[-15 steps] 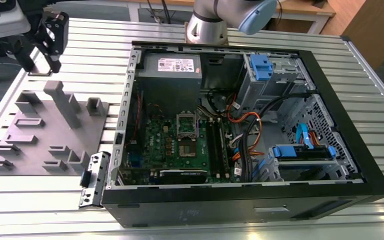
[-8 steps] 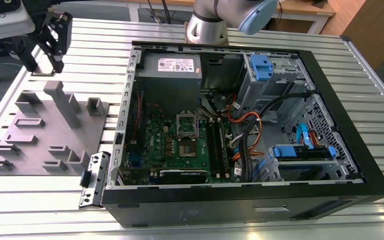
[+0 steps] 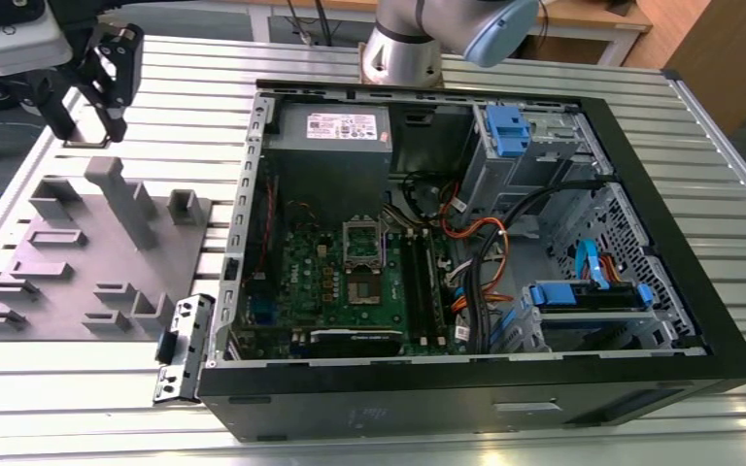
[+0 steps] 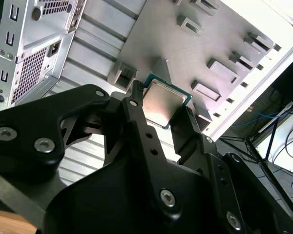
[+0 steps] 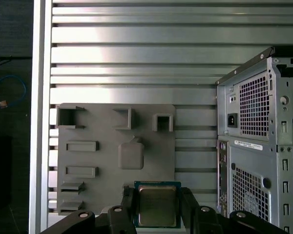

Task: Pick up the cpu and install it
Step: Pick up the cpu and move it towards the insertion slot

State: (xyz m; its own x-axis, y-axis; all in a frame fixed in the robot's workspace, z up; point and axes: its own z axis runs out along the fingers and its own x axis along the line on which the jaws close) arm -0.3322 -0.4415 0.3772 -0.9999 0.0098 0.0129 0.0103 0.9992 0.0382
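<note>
end effector [image 4: 160,107]: clamped on the cpu, fingers on 2 opposite edges
cpu [image 5: 157,207]: held up off the tray, metal top showing in both wrist views
tray [image 5: 97,161]: grey, below it, on slatted desk [image 5: 136,48]
pc case [image 3: 477,388]: open, just beside tray, green mobo [image 3: 347,286] inside

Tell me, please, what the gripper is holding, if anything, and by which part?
The gripper holds the cpu, its fingers clamped on two opposite edges, metal top exposed.
</note>
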